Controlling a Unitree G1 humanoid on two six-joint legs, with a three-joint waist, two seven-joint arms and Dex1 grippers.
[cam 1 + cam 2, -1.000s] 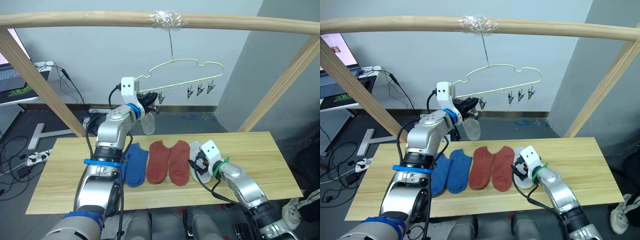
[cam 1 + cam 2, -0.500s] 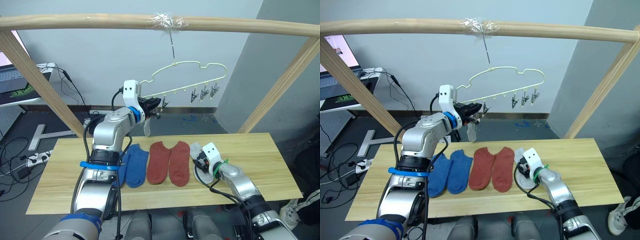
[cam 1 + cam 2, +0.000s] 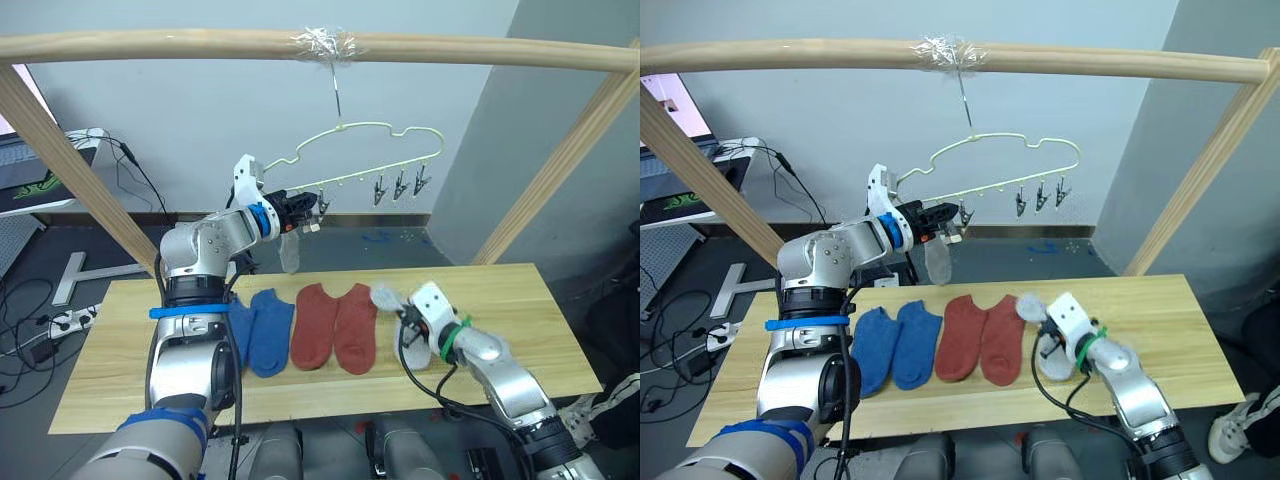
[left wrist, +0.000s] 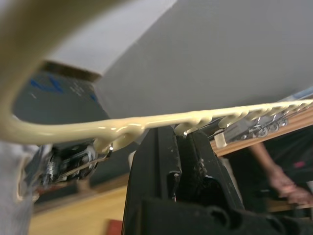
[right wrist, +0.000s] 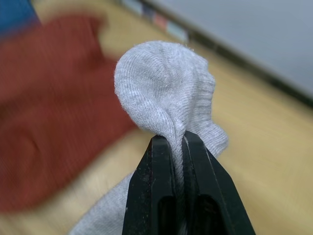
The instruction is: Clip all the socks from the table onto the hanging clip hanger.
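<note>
On the wooden table (image 3: 530,300) lie two blue socks (image 3: 262,330) and two rust-red socks (image 3: 330,325) side by side. My right gripper (image 5: 177,142) is shut on a light grey sock (image 3: 385,297) just right of them, its pinched end raised and the rest on the wood. The cream clip hanger (image 3: 365,128) hangs by its hook from the rail. My left gripper (image 3: 310,208) is shut on a clip just under the hanger's lower bar (image 4: 146,122) at its left end. Another grey sock (image 3: 290,252) dangles from a clip there. Three bare clips (image 3: 398,185) hang on the right side.
A thick wooden rail (image 3: 180,42) on slanted posts (image 3: 70,170) frames the table. A white desk with a laptop (image 3: 30,170) stands far left, above cables on the floor (image 3: 30,320). A person's hand (image 4: 281,178) shows in the left wrist view.
My right gripper has shut on the grey sock on the table and raised its end. The left gripper still holds a clip on the hanger, which has swung a little.
</note>
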